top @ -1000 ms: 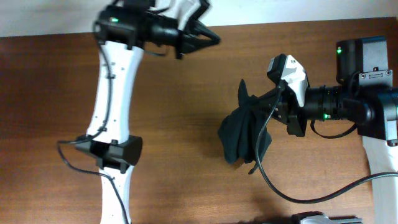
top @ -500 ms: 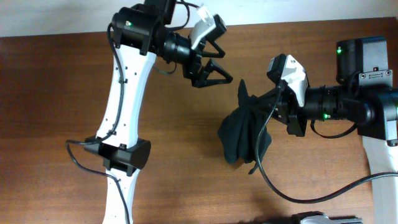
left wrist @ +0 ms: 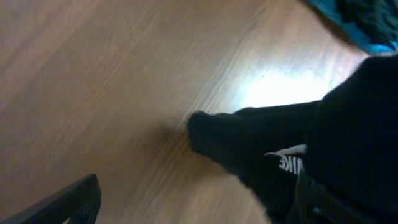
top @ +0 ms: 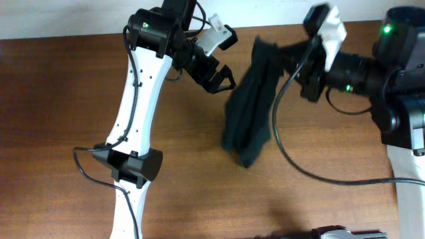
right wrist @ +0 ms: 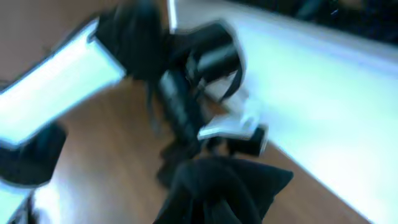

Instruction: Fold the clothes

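T-shirt (top: 247, 113) hanging in a bunch, no fold made yet
Right gripper (top: 285, 56) has its jaws clamped on the T-shirt's top edge, so the black cloth dangles crumpled, its low end clear of the desk (top: 66, 133). Left gripper (top: 228, 60), jaws wide apart, hovers just beside the T-shirt. Spreading it flat and every fold are left to do.

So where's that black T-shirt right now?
In the overhead view, the black T-shirt hangs bunched from the right gripper, slightly toward the right arm's side of the table, with the open left gripper close beside it.
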Robot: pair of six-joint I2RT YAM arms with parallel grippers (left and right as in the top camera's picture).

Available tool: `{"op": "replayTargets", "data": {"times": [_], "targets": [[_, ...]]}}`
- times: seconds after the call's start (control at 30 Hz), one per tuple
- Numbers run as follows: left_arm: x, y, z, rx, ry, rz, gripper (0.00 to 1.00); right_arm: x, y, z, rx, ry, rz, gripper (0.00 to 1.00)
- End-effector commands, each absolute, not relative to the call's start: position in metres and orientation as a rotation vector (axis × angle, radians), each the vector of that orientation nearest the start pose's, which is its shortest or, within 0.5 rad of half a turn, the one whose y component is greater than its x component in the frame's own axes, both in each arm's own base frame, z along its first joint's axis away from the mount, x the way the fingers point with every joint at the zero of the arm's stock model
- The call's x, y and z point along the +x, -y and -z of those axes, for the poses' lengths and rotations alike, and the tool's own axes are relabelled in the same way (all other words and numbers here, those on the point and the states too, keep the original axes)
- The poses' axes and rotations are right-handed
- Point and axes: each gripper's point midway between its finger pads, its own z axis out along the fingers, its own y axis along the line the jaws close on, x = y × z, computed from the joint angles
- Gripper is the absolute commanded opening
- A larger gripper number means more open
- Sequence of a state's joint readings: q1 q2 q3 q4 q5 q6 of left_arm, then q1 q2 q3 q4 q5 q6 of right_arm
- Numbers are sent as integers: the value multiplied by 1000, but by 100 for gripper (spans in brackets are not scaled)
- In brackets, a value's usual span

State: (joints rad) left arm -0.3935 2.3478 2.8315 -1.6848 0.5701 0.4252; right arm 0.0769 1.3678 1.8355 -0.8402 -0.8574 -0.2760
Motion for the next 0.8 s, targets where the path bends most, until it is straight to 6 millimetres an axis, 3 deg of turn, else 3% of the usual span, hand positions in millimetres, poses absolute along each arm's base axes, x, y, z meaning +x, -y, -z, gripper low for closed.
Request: {"op": "replayTargets", "data": {"times": [0.0, 0.2, 0.43, 0.63, 0.77], "targets": [[405, 261, -248, 1066, -2528, 754, 99, 333, -147, -485, -660, -1705, -715, 4], [412, 250, -242, 964, -2602, 691, 99, 352, -128, -480, -560, -1749, -570, 4], [408, 256, -246, 896, -2627, 770, 99, 364, -113, -476, -533, -1762, -437, 4], [387, 286, -271, 920, -2531, 1136, 99, 371, -110, -471, -514, -1781, -411, 4], [380, 295, -270, 948, -2529, 1152, 99, 376, -109, -467, -508, -1793, -407, 4]]}}
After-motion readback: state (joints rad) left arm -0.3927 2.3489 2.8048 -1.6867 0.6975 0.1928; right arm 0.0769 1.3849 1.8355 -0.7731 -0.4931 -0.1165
